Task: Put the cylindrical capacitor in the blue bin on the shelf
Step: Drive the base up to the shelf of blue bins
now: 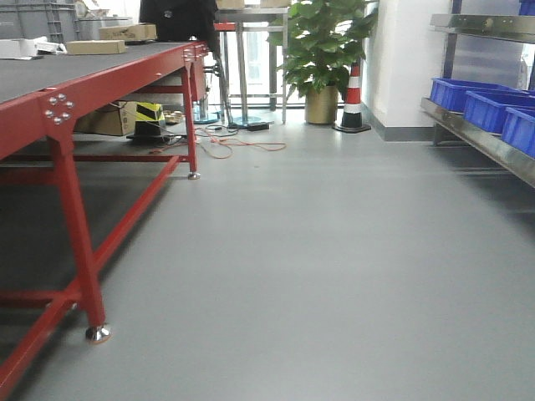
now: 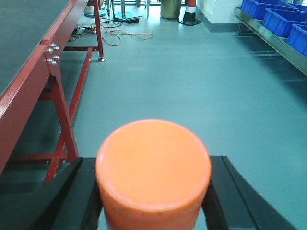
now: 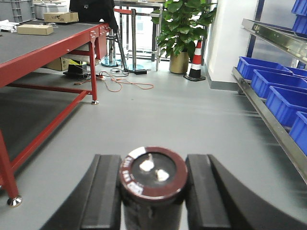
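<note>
In the right wrist view my right gripper (image 3: 153, 191) is shut on the cylindrical capacitor (image 3: 153, 179), a squat dark cylinder with a brown top rim, a white patch and two pale terminals on top. My left gripper (image 2: 153, 191) is shut on an orange cylinder (image 2: 153, 167) with a flat round top. Along the right stands the steel shelf (image 3: 268, 122) (image 1: 481, 138) (image 2: 273, 40), carrying a row of blue bins (image 3: 283, 103) (image 1: 489, 109) (image 2: 278, 21). Both grippers hang over the grey floor, left of the shelf. Neither gripper appears in the front view.
A red-framed table (image 1: 100, 83) (image 3: 43, 55) with cardboard boxes (image 1: 125, 33) runs along the left. Cables (image 1: 234, 146) lie on the floor beyond it. A potted plant (image 1: 322, 50) and a striped traffic cone (image 1: 353, 100) stand by the white wall at the back.
</note>
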Motion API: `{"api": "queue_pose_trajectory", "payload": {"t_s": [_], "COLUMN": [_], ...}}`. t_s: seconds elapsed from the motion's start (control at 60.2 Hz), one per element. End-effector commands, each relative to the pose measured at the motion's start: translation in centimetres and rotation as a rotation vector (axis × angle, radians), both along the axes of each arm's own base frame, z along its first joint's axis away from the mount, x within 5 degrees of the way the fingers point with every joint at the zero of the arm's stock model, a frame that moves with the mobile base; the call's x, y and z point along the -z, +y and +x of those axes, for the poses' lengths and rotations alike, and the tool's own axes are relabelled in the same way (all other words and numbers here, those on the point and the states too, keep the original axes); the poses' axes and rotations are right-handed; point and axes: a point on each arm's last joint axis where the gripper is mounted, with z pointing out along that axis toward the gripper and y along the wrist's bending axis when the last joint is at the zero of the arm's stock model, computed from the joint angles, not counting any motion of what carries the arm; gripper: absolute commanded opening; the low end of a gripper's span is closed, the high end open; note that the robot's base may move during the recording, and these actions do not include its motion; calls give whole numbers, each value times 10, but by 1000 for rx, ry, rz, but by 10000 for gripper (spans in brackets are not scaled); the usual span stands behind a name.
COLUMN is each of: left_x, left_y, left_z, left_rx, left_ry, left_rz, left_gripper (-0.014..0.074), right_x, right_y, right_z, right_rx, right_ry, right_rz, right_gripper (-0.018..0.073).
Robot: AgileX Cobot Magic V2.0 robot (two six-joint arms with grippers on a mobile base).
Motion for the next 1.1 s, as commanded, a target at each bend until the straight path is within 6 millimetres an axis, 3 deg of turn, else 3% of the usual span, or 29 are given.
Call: {"api": "queue_pose_trajectory", "payload": {"t_s": [0.0,1.08], "left_x": [-2,-2], "left_y": [-1,-1], "left_z": [0,0], "left_rx": [6,6], "left_ry": [-21,-21], "left_rz": [-9,-9], "left_gripper": [-111,-111], "right_x": [-3,-3], "right_y": [-1,-1], "right_z": [-1,-1], "right_rx": [7,7], "right_ry": [-31,-31], "right_rz": [-6,-6], "right_gripper": [-109,-109]}}
